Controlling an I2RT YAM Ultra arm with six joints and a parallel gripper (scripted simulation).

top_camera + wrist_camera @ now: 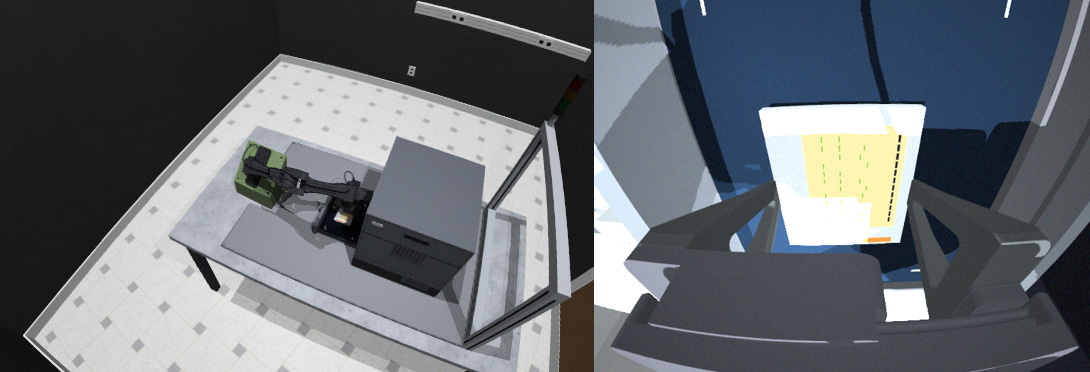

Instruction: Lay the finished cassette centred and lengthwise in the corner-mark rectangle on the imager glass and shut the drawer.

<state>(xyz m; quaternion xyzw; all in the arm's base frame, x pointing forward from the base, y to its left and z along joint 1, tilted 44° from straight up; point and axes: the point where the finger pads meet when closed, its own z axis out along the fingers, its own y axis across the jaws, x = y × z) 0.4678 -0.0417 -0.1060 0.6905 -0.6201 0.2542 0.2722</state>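
Note:
My gripper (pixel 843 187) is shut on the cassette FINISHED (pixel 842 173), a white frame around a pale yellow gel with green dashed lanes, a black dashed lane and an orange tab. It grips the cassette by its long sides, over the dark blue glass (pixel 818 60) of the open drawer. Two white corner marks (pixel 702 7) show at the far end of the glass. In the top view the gripper (pixel 345 212) and cassette (pixel 343 217) are over the open drawer (pixel 340 224) of the grey imager IM (pixel 422 205). Whether the cassette touches the glass I cannot tell.
The arm's green base (pixel 260 175) stands at the table's left end. A grey mat (pixel 290 240) covers the table. A grey drawer wall (pixel 1046 132) rises on the right of the wrist view. A framed glass screen (pixel 530 240) stands past the imager.

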